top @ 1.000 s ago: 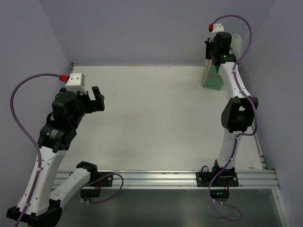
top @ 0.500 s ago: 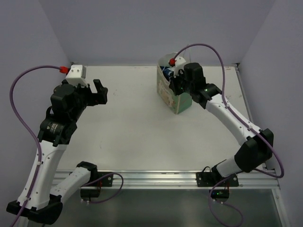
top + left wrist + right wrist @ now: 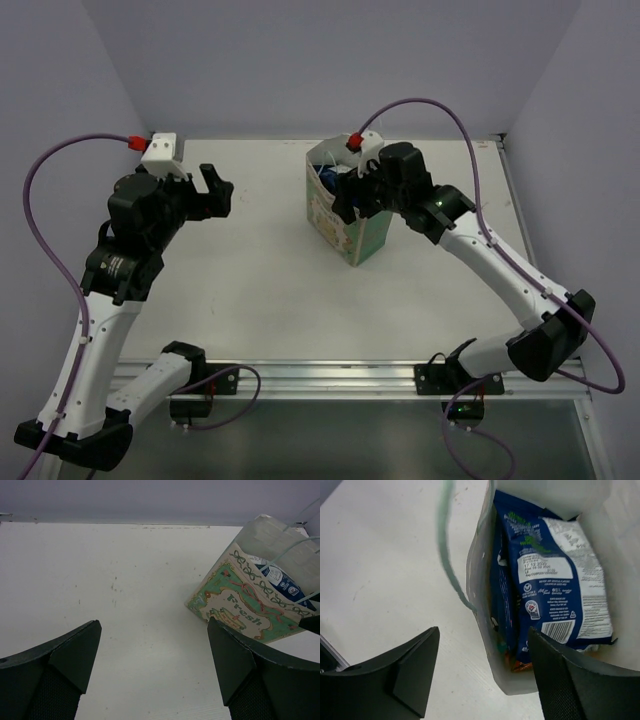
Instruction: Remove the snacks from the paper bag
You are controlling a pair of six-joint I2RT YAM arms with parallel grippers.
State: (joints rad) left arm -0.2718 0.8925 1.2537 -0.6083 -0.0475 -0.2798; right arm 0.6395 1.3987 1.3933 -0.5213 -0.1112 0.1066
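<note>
Right gripper (image 3: 484, 637) jaws apart, straddling paper bag (image 3: 479, 575) wall, gripping nothing. Snacks (image 3: 555, 575) inside, just ahead of right finger. Left gripper (image 3: 153, 625) wide, empty; bag ahead-right.

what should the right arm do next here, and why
Probably shift the right gripper a little further over the mouth of the paper bag, so both fingers bracket a snack. Right now the open fingers seem to straddle the bag's wall, one over the bare table, while the blue-and-white packet stands upright just inside.
</note>
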